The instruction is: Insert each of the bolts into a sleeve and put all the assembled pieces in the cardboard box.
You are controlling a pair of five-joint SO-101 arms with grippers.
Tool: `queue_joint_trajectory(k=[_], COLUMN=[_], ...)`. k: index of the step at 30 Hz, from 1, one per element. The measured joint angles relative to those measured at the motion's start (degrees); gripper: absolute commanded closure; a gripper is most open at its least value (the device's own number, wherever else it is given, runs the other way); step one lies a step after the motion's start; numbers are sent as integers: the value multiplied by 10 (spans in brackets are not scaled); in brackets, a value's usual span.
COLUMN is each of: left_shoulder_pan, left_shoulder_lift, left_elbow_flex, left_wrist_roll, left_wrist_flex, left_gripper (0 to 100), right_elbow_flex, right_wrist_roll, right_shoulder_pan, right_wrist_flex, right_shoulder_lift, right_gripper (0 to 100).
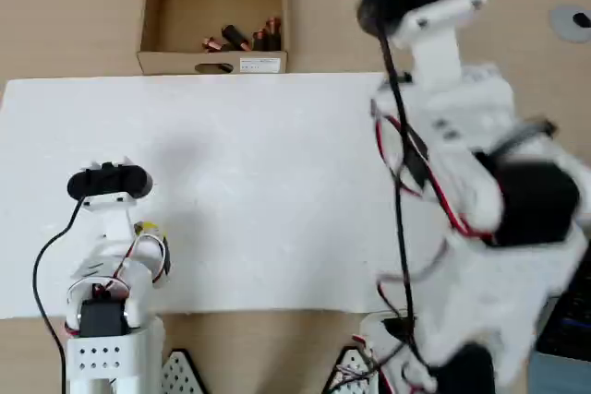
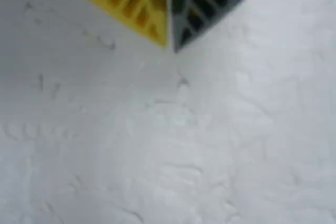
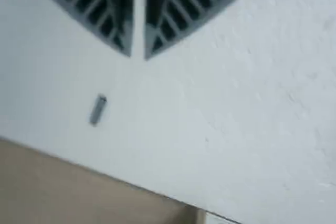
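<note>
**A:** Left tool (image 2: 169, 43) sits low over the white mat (image 1: 259, 191), yellow finger and dark finger pressed tip to tip, nothing between them.

**B:** And the right tool (image 3: 138, 53)?

**A:** All but closed, just a thin slit between its 2 fingers, and empty too. It hangs over the mat close to the mat's edge, with bare tabletop (image 3: 52, 182) beyond.

**B:** I see 1 small grey cylinder (image 3: 97, 109) lying flat on the mat, near that tool but clear of it. Sleeve or bolt?

**A:** Can't tell (far too small). Meanwhile a cluster of copper-and-black assembled pieces (image 1: 242, 39) lies in the cardboard box (image 1: 148, 16), by the wall nearest the mat.

**B:** How would the grey one handle?

**A:** My guess is light, stiff, smooth and round, so it rolls at a nudge. I'd open wide, straddle its middle crossways to its length, and close gently so it doesn't squirt out.
</note>
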Motion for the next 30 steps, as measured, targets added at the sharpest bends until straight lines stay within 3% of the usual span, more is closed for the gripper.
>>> queue_joint_trajectory(k=[17, 30], left_shoulder_pan=[0, 0], left_shoulder_lift=[0, 0], left_elbow_flex=[0, 0], left_wrist_roll=[0, 0], left_wrist_flex=[0, 0], left_gripper=[998, 998], right_elbow_flex=[613, 944], right_wrist_roll=[0, 0], right_shoulder_pan=[39, 39], right_wrist_flex=[-193, -268], right_shoulder_lift=[-402, -659], right_gripper=[989, 989])
